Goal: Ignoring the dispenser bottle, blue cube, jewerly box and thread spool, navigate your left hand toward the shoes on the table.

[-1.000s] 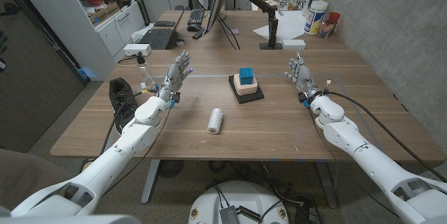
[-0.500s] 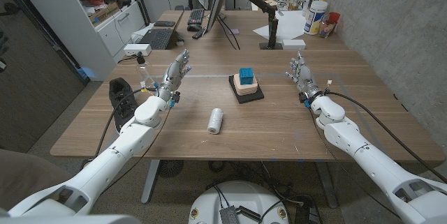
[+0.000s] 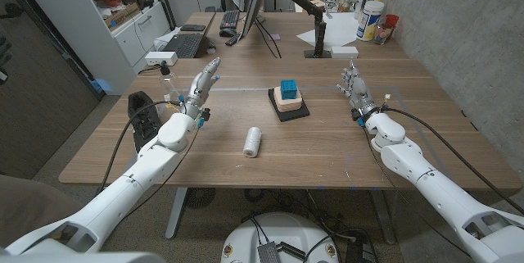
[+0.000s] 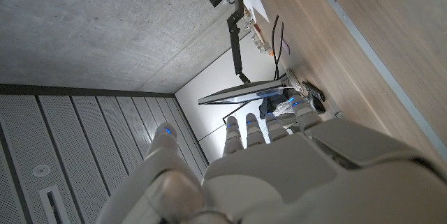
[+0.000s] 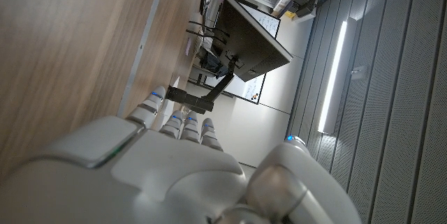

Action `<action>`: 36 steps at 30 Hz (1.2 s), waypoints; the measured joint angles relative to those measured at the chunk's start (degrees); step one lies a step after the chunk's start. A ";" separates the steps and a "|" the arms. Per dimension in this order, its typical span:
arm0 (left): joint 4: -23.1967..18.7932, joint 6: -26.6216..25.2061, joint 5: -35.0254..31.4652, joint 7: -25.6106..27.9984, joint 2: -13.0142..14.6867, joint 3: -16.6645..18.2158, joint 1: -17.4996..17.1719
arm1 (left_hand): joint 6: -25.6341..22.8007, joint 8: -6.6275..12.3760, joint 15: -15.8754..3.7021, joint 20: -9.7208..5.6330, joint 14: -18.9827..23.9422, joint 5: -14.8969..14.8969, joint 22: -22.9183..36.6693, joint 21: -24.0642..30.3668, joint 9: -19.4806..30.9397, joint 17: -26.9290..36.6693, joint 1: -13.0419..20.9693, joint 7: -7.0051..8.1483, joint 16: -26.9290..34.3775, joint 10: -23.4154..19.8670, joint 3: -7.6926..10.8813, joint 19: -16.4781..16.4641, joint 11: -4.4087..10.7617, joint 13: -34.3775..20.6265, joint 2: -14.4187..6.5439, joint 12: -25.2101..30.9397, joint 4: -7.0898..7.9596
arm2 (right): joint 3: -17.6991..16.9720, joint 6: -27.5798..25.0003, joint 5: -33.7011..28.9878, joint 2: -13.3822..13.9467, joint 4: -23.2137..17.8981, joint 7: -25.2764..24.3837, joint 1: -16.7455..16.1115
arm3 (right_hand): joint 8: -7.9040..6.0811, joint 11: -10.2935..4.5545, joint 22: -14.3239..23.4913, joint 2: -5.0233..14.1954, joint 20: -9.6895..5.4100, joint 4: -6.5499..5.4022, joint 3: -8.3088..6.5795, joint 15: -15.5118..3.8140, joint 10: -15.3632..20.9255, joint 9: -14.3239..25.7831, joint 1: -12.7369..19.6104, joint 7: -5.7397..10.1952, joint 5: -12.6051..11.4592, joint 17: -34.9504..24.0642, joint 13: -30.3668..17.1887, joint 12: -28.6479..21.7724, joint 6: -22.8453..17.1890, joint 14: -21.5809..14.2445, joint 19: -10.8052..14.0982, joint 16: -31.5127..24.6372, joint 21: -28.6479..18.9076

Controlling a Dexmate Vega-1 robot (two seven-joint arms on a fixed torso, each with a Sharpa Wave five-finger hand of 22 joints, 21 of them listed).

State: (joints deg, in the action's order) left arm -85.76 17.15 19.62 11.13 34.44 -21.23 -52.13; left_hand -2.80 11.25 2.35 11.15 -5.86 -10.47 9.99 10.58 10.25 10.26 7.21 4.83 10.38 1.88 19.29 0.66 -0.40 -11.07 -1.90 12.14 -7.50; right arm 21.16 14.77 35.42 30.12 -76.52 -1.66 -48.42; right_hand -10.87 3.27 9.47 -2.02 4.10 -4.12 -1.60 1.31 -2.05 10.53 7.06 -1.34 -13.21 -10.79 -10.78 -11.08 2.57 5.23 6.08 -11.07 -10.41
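Observation:
A black shoe (image 3: 141, 115) lies at the table's left edge. My left hand (image 3: 199, 91) hovers to the right of it, a short gap away, fingers stretched out and holding nothing. The back of my left hand (image 4: 279, 165) also fills the lower part of the left wrist view. My right hand (image 3: 354, 89) stands over the right side of the table, fingers apart and empty; its back (image 5: 154, 168) is close in the right wrist view. The clear dispenser bottle (image 3: 169, 89) stands between the shoe and my left hand.
A blue cube (image 3: 287, 88) sits on the jewelry box (image 3: 289, 105) at mid-table, with a white thread spool (image 3: 252, 142) nearer the front. A laptop (image 3: 182, 44), monitor stand (image 3: 314, 38) and bottles (image 3: 371, 17) line the far side. A shelf (image 3: 115, 9) stands left of the table.
My left hand has turned so it shows more edge-on, its fingers drawn closer together, and it has drifted slightly left. The right hand has stayed put.

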 measured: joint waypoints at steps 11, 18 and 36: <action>-1.57 1.67 -8.10 5.69 0.22 0.42 -1.16 | -2.68 0.39 -1.30 -0.51 1.31 0.00 0.00 0.23 0.00 0.00 0.76 0.57 0.26 -1.85 0.23 -0.51 0.81 0.00 -0.14 0.71 -0.23 | -0.01 -0.68 -0.90 0.61 -0.88 -1.20 -0.29 | 0.00 0.00 0.00 0.00 -0.02 0.00 0.00 -0.34 0.00 0.00 0.00 0.00 0.00 0.00 0.00 0.00 0.00 0.34 -0.01 0.00 0.00; -2.56 2.49 -12.37 9.39 -0.17 1.13 -2.24 | -4.60 0.66 -1.84 -0.82 2.55 0.00 0.00 0.48 0.00 0.00 1.06 0.71 0.68 -3.20 0.24 -1.28 1.33 0.00 0.15 1.15 -0.24 | 0.15 -0.88 -1.95 0.94 -1.47 -2.26 -0.43 | 0.00 -0.21 0.00 0.00 -0.42 0.00 0.00 -0.80 -0.21 0.00 0.00 0.00 0.00 0.00 0.00 0.00 0.00 0.84 -0.42 0.00 0.00; -6.93 0.58 -20.06 15.80 -0.51 3.57 -5.84 | -4.89 0.66 -1.63 -0.81 2.76 0.00 -0.01 0.48 -0.01 0.00 1.29 0.39 0.68 -3.59 0.40 -1.27 1.12 0.00 0.39 1.50 -0.41 | 0.45 -1.65 -3.60 1.53 -2.51 -3.77 -0.58 | 0.00 -0.21 0.00 0.00 -0.73 0.16 0.16 -0.71 -0.21 -0.01 0.00 0.00 0.00 0.00 0.00 0.00 0.00 1.34 -0.72 0.00 0.00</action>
State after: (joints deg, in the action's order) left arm -92.69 17.72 -0.44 26.92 33.94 -17.66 -57.98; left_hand -7.70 11.91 0.72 10.33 -3.10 -10.47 9.99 11.07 10.25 10.26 8.49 5.22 11.06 -1.71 19.69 -0.61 0.72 -11.06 -1.52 13.64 -7.91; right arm 21.61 13.12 31.82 31.65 -79.04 -5.44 -49.00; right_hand -10.87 3.06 9.46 -2.02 3.37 -3.95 -1.44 0.61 -2.26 10.52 7.06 -1.34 -13.21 -10.79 -10.78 -11.08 2.57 6.56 5.36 -11.07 -10.41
